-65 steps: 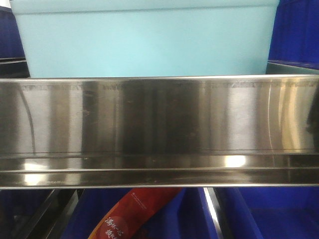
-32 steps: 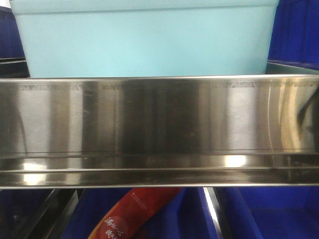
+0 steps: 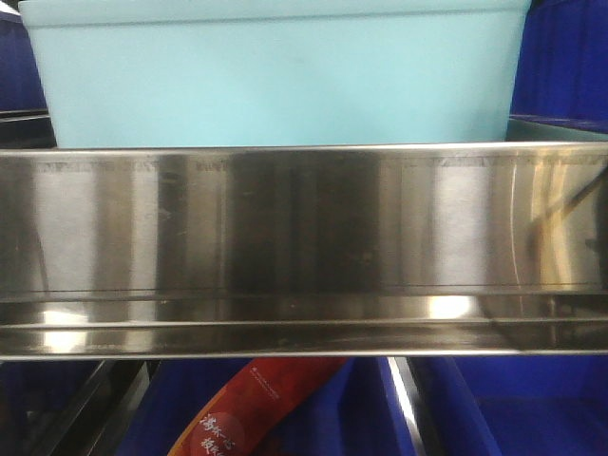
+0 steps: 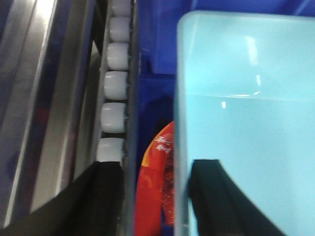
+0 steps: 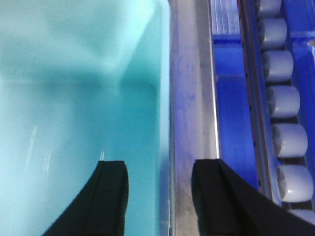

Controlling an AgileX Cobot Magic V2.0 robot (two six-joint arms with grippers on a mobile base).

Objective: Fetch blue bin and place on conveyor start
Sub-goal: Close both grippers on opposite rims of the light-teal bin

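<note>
Nearest the left wrist camera, the left end effector [image 4: 155,167] is spread wide, its two black fingers [image 4: 106,196] set astride the left wall of the blue bin [image 4: 246,123]. One finger hangs outside, over the end of a roller track [image 4: 114,88]. The other stands inside the tub, just beside the wall; whether it touches the plastic I cannot tell. Under the gap between them lies a red packet [image 4: 155,196] with white print, in a dark blue crate [image 4: 152,49] lower than the bin.

On the other side, the right end effector [image 5: 158,167] is likewise spread, straddling the bin's right wall. Its inner finger is over the aqua floor. Its outer finger is over a brushed steel strip [image 5: 189,98] that runs just beside the rim. Beyond the strip come blue plastic and a row of pale grey rollers [image 5: 283,98].

From the front, the stainless shelf rail [image 3: 304,228] crosses the whole view, closest to the camera. Behind and above it the bin stands upright, its base hidden by the rail and its smooth front wall filling most of the width. Dark blue crates [image 3: 565,57] flank it, and the red packet shows below the rail.
</note>
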